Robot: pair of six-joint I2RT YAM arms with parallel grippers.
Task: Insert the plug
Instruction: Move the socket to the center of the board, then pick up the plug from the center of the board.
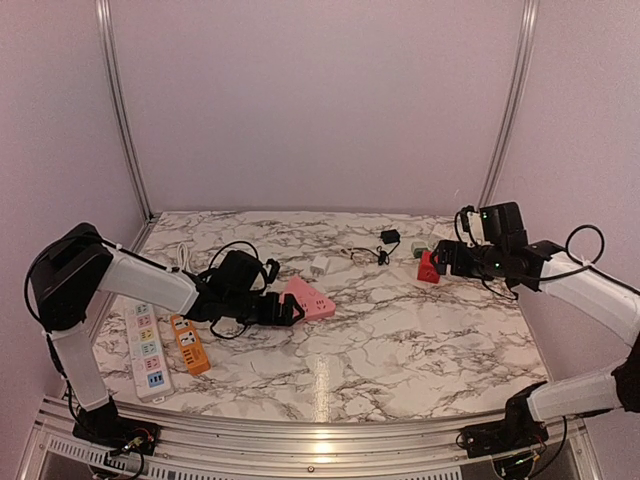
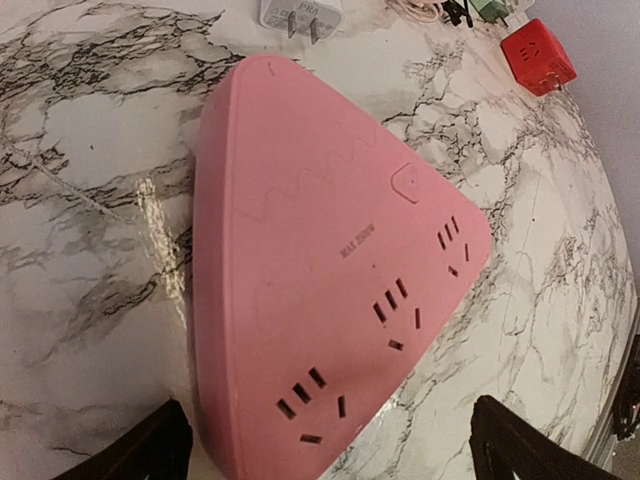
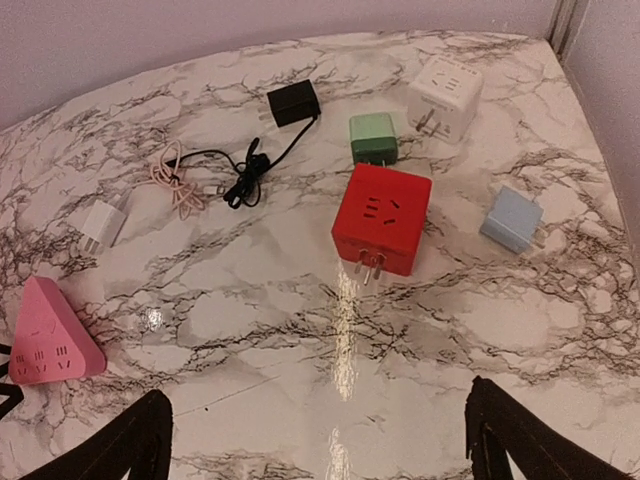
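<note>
I work in a robot lab's test cell: plain pale wall panels (image 1: 320,100) set in aluminium uprights (image 1: 118,110) box in a marble-patterned worktop (image 1: 420,340). My left arm (image 1: 140,280) and right arm (image 1: 590,290) are mounted on an aluminium rail (image 1: 320,445) at its near edge. Laid out on the worktop like test samples are several electrical fittings: a white power strip (image 1: 147,350), an orange power strip (image 1: 189,344), a pink triangular socket block (image 1: 308,298) and a red cube adapter (image 3: 381,218).

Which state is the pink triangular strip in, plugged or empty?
Empty: the pink strip shows three sets of bare slots; nothing is inserted.
</note>
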